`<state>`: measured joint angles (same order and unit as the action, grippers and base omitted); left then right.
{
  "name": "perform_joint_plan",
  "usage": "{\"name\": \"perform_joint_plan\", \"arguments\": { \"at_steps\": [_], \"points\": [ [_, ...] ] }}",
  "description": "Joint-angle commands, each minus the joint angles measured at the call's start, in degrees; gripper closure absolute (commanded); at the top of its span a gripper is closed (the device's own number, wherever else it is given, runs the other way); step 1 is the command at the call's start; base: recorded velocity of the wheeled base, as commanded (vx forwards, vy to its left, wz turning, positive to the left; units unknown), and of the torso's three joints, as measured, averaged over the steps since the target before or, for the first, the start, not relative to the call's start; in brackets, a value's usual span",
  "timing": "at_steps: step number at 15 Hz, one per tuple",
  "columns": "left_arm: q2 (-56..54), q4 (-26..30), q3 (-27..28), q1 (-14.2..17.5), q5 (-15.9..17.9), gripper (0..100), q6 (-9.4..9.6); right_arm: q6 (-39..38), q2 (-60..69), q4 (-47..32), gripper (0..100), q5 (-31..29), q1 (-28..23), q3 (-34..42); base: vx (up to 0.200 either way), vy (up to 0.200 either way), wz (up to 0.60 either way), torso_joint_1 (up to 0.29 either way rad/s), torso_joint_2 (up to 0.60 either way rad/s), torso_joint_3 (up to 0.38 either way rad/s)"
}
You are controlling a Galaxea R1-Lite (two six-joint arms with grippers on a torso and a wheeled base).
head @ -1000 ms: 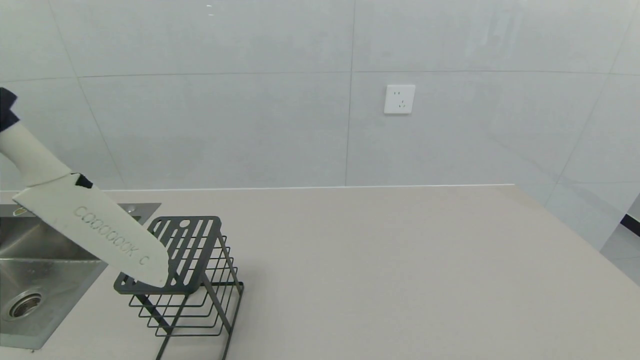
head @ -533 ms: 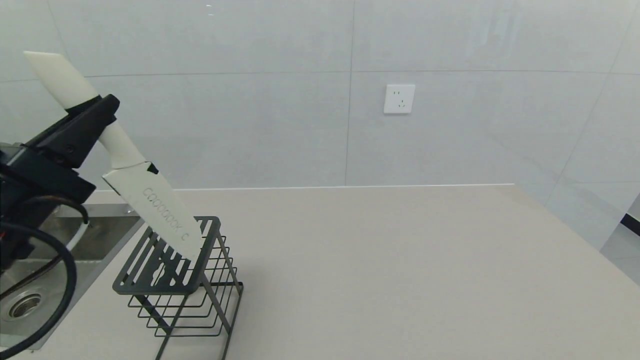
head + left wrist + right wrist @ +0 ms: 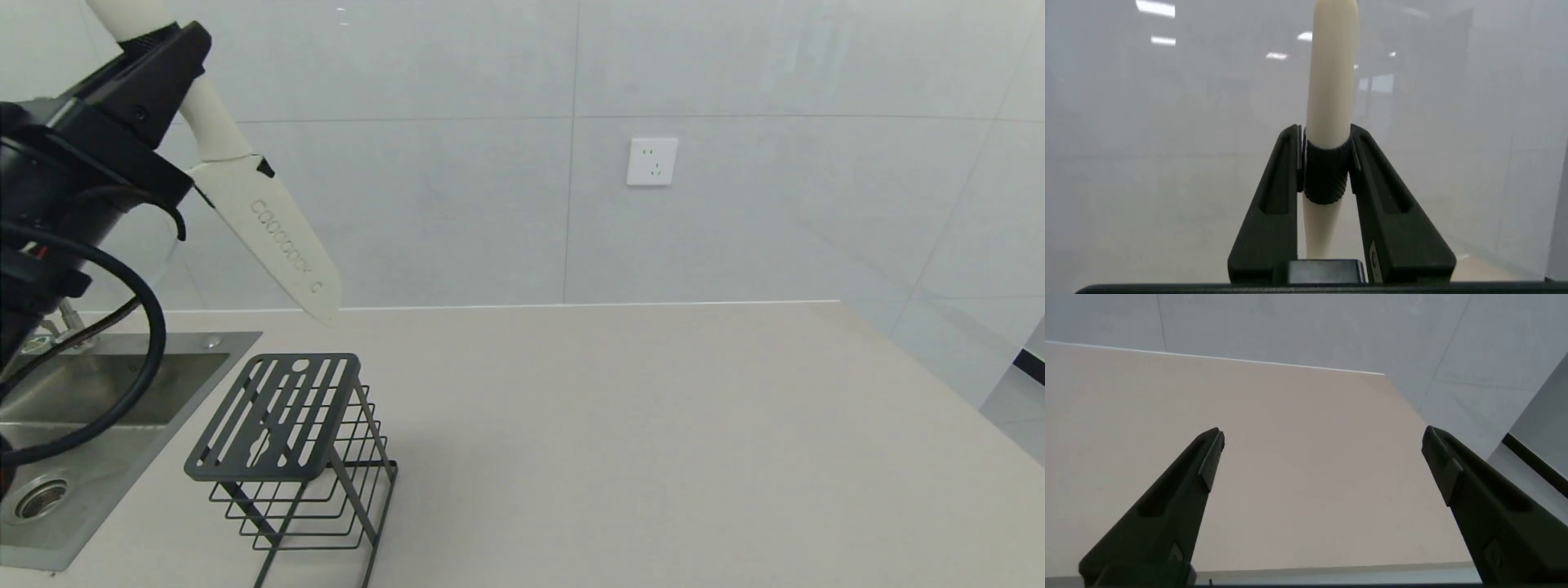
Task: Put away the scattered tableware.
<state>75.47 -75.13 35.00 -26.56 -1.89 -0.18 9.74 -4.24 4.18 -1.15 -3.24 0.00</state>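
Broadly, the pale countertop [image 3: 653,425] runs from the tiled wall towards the robot, and a steel sink [image 3: 73,408] is sunk into it on the robot's left; just beside the sink's rim stands a black wire knife rack [image 3: 282,416], its slotted top plate tilted and facing up; high above the sink and rack hangs the left gripper [image 3: 163,82], its 2 fingers clamped from both sides on the cream handle of a knife [image 3: 282,245]; in the left wrist view the handle [image 3: 1333,73] runs straight out between the closed-in fingers [image 3: 1282,180] and past their tips; the knife is held in the air, well clear of the rack, with its long axis on a steep slant, handle end up and towards the robot's left, blade tip down and towards the right, above the far edge of the rack's top plate; the right gripper [image 3: 1323,441] hovers over bare countertop with its 2 fingers spread wide and nothing between them; a white socket [image 3: 652,162] sits on the wall.
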Motion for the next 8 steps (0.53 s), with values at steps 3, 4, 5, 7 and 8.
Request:
{"name": "perform_joint_plan", "arguments": {
  "at_steps": [3,4,5,7,8],
  "points": [
    [0.6,8.9,2.3,-2.9,-6.5,100,1.76,0.3,-0.3,0.0,0,0.2,0.0,0.0,0.0,0.0,0.0,0.0,0.0,0.0],
    [0.6,11.6,2.4,-3.9,-7.9,100,3.52,0.8,-0.3,0.0,0,0.8,0.0,0.0,0.0,0.0,0.0,0.0,0.0,0.0],
    [0.6,12.4,2.5,-6.0,-9.3,100,4.14,0.8,-0.3,0.0,0,0.9,0.0,0.0,0.0,0.0,0.0,0.0,0.0,0.0],
    [0.6,12.6,3.2,-14.5,-18.5,100,4.84,0.7,-0.3,0.0,0,0.9,0.1,0.0,0.0,0.0,0.0,0.0,0.0,0.0],
    [0.6,12.5,3.6,-19.1,-24.0,100,5.46,0.4,-0.3,0.1,0,0.9,0.0,0.0,0.0,0.0,0.0,0.0,0.0,0.0]
  ]
}}
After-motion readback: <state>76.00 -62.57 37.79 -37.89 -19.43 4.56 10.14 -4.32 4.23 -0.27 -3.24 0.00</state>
